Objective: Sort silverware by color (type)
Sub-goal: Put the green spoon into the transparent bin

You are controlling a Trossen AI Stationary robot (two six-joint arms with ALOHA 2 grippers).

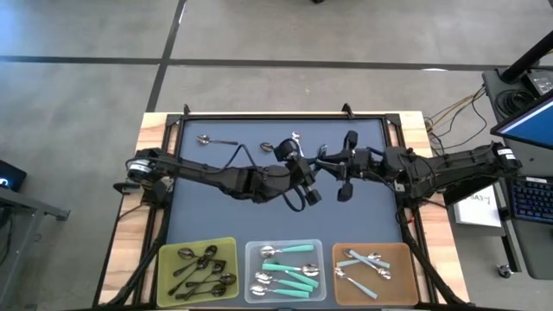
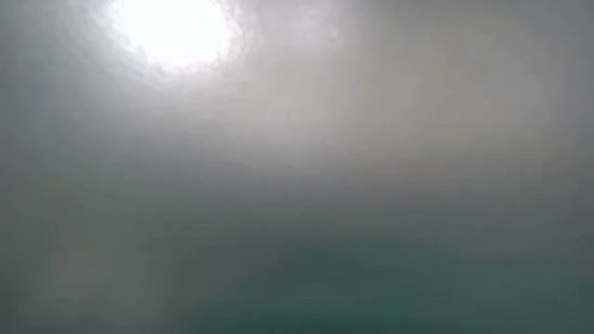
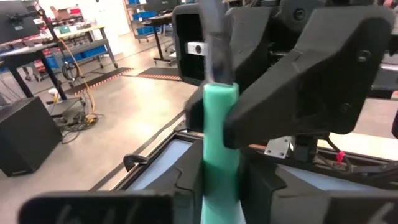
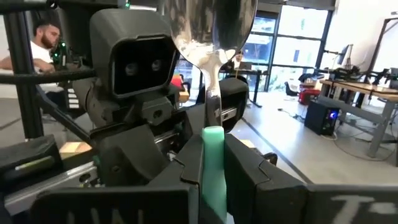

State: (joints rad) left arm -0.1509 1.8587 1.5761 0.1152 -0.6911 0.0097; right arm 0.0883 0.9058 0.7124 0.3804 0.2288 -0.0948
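A wooden table [image 1: 152, 130] is covered across most of its top by a dark mat [image 1: 251, 216], on which one dark all-metal spoon [image 1: 212, 140] is seen lying alone near the far left corner. Three trays are lined up side by side along the near edge: a yellow-green tray [image 1: 168, 259] loaded with dark metal spoons [image 1: 203, 272], a clear tray [image 1: 253, 255] with teal-handled spoons [image 1: 289, 268], and a brown tray [image 1: 406, 259] with light-blue-handled spoons [image 1: 363, 268]. Bare wood is left showing along both sides of the mat.
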